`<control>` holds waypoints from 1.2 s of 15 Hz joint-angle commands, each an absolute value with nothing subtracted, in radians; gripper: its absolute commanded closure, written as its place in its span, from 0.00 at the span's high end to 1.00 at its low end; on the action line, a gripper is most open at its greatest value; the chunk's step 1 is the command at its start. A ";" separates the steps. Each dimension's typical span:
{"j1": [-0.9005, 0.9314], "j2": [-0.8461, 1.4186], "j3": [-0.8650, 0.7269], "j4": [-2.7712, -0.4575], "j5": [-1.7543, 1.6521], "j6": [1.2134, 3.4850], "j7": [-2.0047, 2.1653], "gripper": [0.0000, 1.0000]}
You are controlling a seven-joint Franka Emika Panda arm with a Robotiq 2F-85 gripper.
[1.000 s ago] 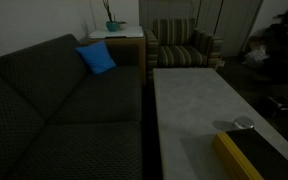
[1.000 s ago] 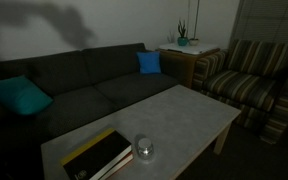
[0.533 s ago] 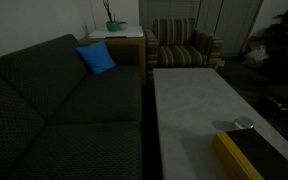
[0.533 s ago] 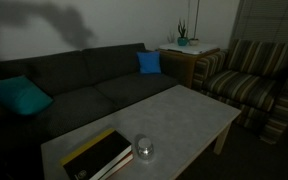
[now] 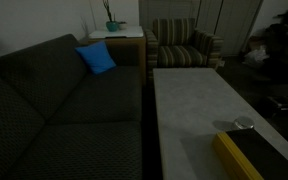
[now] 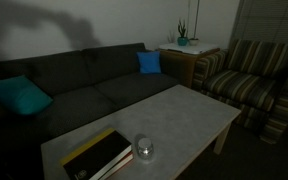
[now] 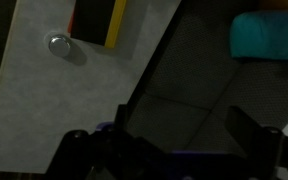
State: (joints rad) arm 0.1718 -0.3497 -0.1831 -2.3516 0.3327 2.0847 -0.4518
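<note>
the pincer point(image 7: 169, 150) hangs high, jaws wide apart and empty, over the sofa point(image 7: 214, 95) just off the tabletop point(image 7: 54, 105). the glass point(image 7: 58, 44) stands just beside the book point(image 7: 97, 22) at the tabletop's end. a good approach would centre over the glass, clear of the book. only the wrist view shows the pincer; an exterior view adds the armchair point(image 6: 249, 75).

The book point(image 6: 97, 155) is showing black with a yellow edge. The table point(image 6: 189, 112) is looking pale grey and speckled. The sofa point(image 5: 69, 115) is showing dark grey with a fine dotted weave, bearing a blue cushion point(image 5: 96, 58) and a teal pillow point(image 6: 19, 97). The armchair point(image 6: 246, 85) is showing green-and-tan stripes.
</note>
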 commanded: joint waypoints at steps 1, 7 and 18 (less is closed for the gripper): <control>0.153 -0.211 -0.200 -2.289 0.431 2.072 -0.577 1.00; 0.089 -0.009 -0.178 -2.215 0.597 2.025 -0.721 1.00; 0.042 0.016 -0.133 -2.213 0.612 2.034 -0.715 1.00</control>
